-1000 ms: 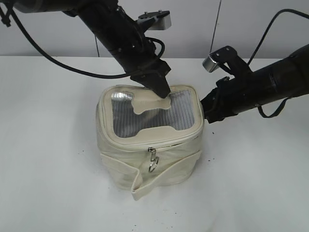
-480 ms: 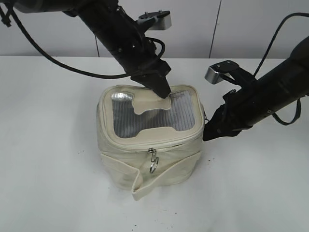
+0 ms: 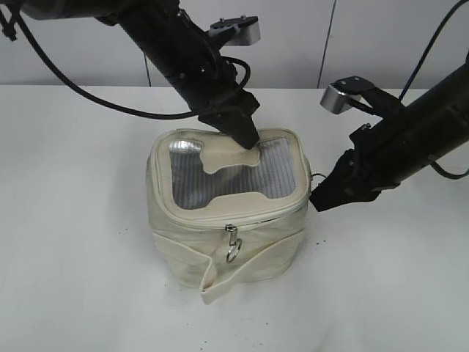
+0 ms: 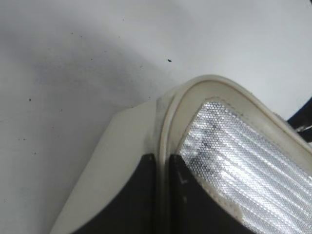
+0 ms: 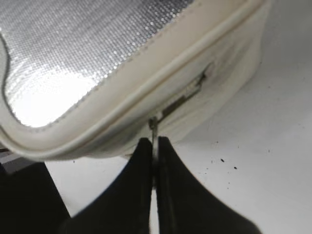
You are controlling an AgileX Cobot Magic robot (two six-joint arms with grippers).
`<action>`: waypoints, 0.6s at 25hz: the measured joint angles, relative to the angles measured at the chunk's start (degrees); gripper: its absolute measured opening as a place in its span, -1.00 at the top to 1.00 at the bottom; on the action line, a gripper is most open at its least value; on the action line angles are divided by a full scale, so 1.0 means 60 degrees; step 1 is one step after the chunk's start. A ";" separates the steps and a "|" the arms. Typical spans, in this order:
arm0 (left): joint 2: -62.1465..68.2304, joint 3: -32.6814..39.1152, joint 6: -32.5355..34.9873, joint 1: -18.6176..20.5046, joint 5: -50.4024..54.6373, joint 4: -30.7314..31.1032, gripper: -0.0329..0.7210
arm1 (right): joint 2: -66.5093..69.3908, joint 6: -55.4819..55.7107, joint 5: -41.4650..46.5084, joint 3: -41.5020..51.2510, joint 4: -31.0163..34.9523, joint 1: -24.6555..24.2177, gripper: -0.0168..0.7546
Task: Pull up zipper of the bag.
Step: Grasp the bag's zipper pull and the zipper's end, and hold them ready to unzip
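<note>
Cream bag (image 3: 227, 213) sits mid-desk (image 3: 73, 257). Left gripper (image 4: 163, 195) jaws clamp its lid rim at 12 o'clock. Right gripper (image 5: 154, 161) jaws pinch the zipper (image 5: 178, 105) pull at 3 o'clock; draw steadily along the track, keeping the lid braced.
</note>
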 joint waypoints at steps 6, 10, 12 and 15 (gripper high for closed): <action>0.0000 0.0000 0.0000 -0.0009 0.0000 0.0000 0.80 | -0.0579 0.0750 0.0169 0.0208 -0.0767 0.0000 1.00; 0.0000 0.0000 0.0000 -0.0009 0.0000 0.0000 0.80 | -0.0764 0.0895 0.0381 0.0309 -0.0903 0.0000 1.00; 0.0000 0.0000 0.0000 -0.0009 0.0000 -0.0004 0.80 | -0.0818 0.0946 0.0427 0.0426 -0.0903 0.0000 1.00; 0.0000 0.0000 0.0000 -0.0009 0.0004 -0.0004 0.80 | -0.0914 0.0985 0.0626 0.0625 -0.0914 0.0000 1.00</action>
